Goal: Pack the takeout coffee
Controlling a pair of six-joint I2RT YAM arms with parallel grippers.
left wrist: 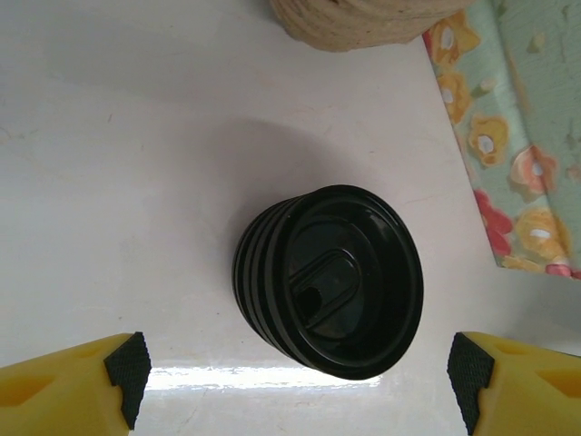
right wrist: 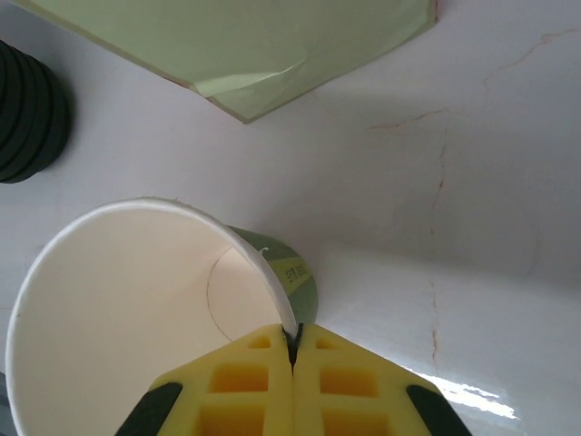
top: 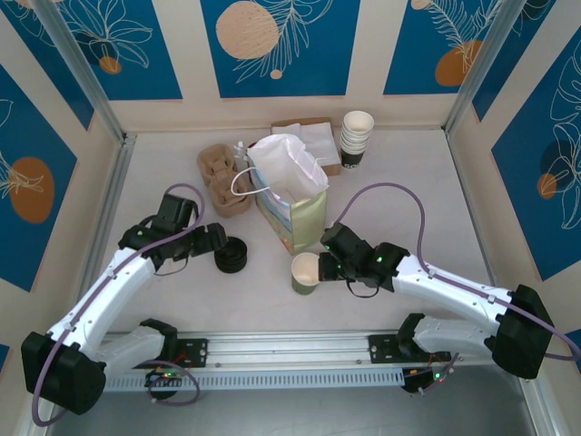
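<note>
Right wrist, right gripper (right wrist: 292, 343) pinching cup (right wrist: 118, 309) rim, left gripper (left wrist: 300, 368) near lids (left wrist: 331, 277)

We make out a short strip of pale print on the olive side of the paper cup (right wrist: 136, 318), too small and skewed to read; no other lettering is legible.

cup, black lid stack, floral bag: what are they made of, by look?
cup: likely paper. Matte off-white inside, thin rim, visible base seam, olive printed outside.
lid stack: black plastic, glossy. Moulded ridges and sip slot catch highlights.
bag: paper, probably coated. Crisp folds, printed floral face, white cord handle.
</note>
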